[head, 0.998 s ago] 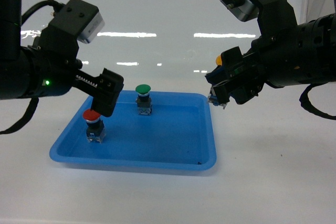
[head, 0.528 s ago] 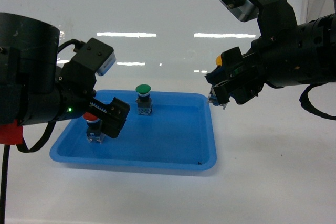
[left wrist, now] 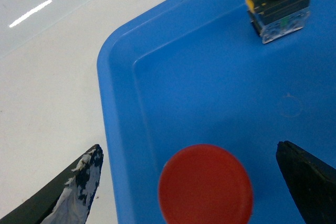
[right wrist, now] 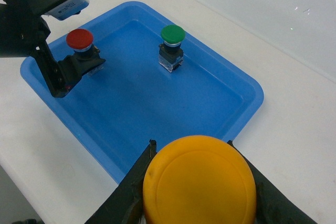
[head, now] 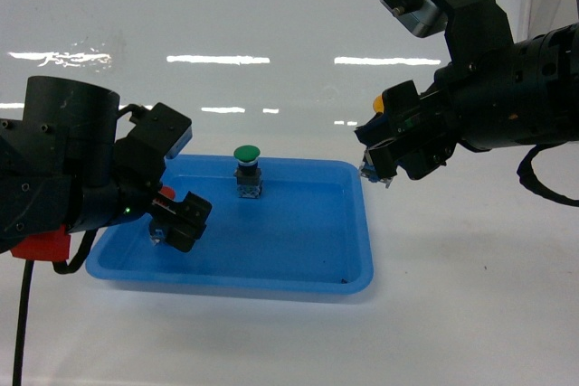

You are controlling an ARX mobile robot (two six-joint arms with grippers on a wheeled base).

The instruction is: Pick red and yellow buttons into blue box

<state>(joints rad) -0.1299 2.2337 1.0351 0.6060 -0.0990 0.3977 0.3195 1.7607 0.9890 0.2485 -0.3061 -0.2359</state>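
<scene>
The red button (left wrist: 206, 184) stands in the left part of a shallow blue tray (left wrist: 107, 103). My left gripper (left wrist: 189, 148) is open, one finger on each side of its cap with a gap on both sides. In the head view the left gripper (head: 176, 214) hides most of the red button (head: 163, 194). My right gripper (right wrist: 191, 142) is shut on the yellow button (right wrist: 199, 182), held in the air by the tray's far right corner; only a sliver of the yellow button (head: 376, 103) shows in the head view. The blue box is out of view.
A green-capped button (head: 246, 169) stands upright at the back middle of the tray (head: 235, 282), apart from both grippers. The tray lies on a glossy white table (head: 470, 296). The left arm's bulk hangs over the tray's left edge.
My left arm has dropped down, bringing its open fingers down around the red button. The right arm and the yellow button have not moved.
</scene>
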